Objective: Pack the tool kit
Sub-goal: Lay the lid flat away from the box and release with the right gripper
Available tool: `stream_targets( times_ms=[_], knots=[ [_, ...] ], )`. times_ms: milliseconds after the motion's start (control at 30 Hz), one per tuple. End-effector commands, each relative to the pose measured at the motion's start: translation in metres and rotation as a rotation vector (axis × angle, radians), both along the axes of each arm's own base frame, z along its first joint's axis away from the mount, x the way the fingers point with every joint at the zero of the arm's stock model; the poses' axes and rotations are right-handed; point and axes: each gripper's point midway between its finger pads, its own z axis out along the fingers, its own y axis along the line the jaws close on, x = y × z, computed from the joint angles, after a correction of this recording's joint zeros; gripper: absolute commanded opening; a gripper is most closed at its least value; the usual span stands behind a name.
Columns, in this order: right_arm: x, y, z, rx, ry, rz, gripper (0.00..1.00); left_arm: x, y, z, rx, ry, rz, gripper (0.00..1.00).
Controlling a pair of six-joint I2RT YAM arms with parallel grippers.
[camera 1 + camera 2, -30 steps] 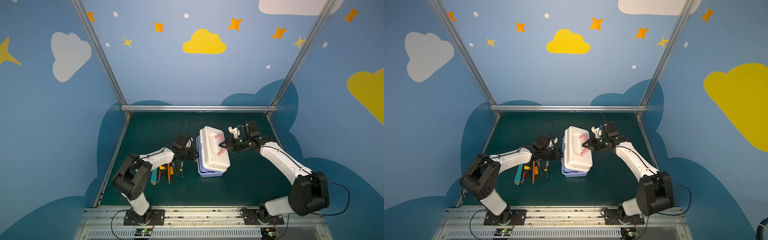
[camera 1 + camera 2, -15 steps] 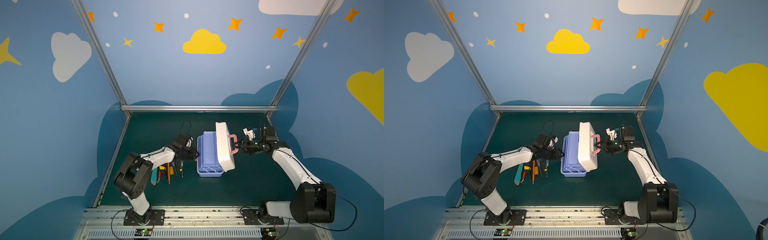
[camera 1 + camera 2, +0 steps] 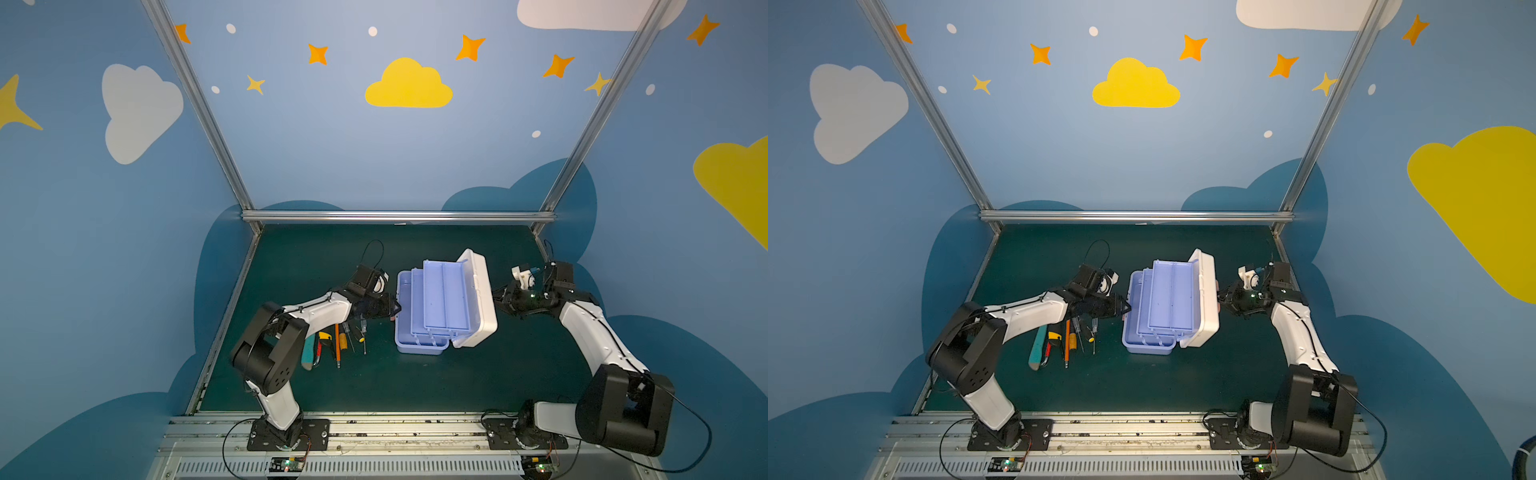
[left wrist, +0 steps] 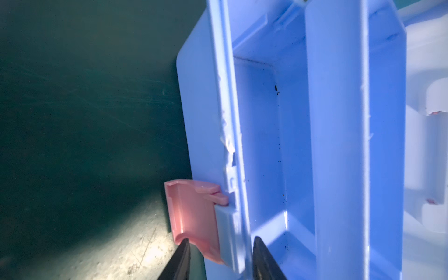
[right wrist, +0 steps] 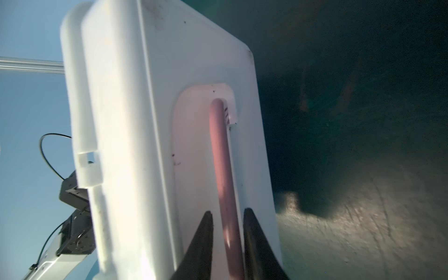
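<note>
White plastic lid [image 3: 482, 299] of the tool kit [image 3: 417, 347] is standing open, tilting back toward the right arm. The kit is sitting mid-table on the dark green mat [image 3: 415, 395] in both top views. Lavender-blue trays [image 3: 1173, 297] are stepping up out of the lavender-blue base [image 3: 1144, 347], with long compartments. In the left wrist view the plastic is showing black specks and scuffed white marks along the rim. Pink latch [image 4: 191, 213] is hanging off the base's front wall.

Left gripper [image 4: 219, 238] is clamping that wall: one finger is pressing the latch from outside, the other is sitting inside the compartment. Pink handle [image 5: 221, 157] is lying along its recess on the lid's outer face. Right gripper [image 5: 226, 213] is straddling the handle with fingers parted and slim gaps showing either side, so it is not pinching.

Hand tools [image 3: 343, 341] are lying in a row on the mat just beside the kit, under the left arm: teal knife [image 3: 1038, 347], orange screwdriver [image 3: 1067, 345], smaller ones too tiny to name.
</note>
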Motion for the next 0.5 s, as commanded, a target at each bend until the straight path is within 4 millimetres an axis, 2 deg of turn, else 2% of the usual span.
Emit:
stream_targets(
  times_ms=[0,67,300,367,467],
  knots=[
    [-0.002,-0.011,0.018,-0.082,-0.043,-0.012,0.33,-0.008,0.006,-0.018,0.047,0.047,-0.014,0.42],
    [-0.004,-0.019,0.023,-0.135,-0.046,-0.033,0.40,-0.008,0.004,-0.017,0.041,0.047,-0.018,0.42],
    [-0.012,-0.040,0.055,-0.267,-0.107,-0.088,0.43,-0.006,-0.001,-0.014,0.013,0.044,-0.016,0.43],
    [-0.014,-0.041,0.065,-0.290,-0.155,-0.083,0.44,-0.006,-0.002,-0.013,-0.003,0.043,-0.014,0.43],
    [-0.016,-0.032,0.078,-0.328,-0.270,-0.039,0.44,-0.007,-0.004,-0.012,-0.011,0.039,-0.018,0.43]
  ],
)
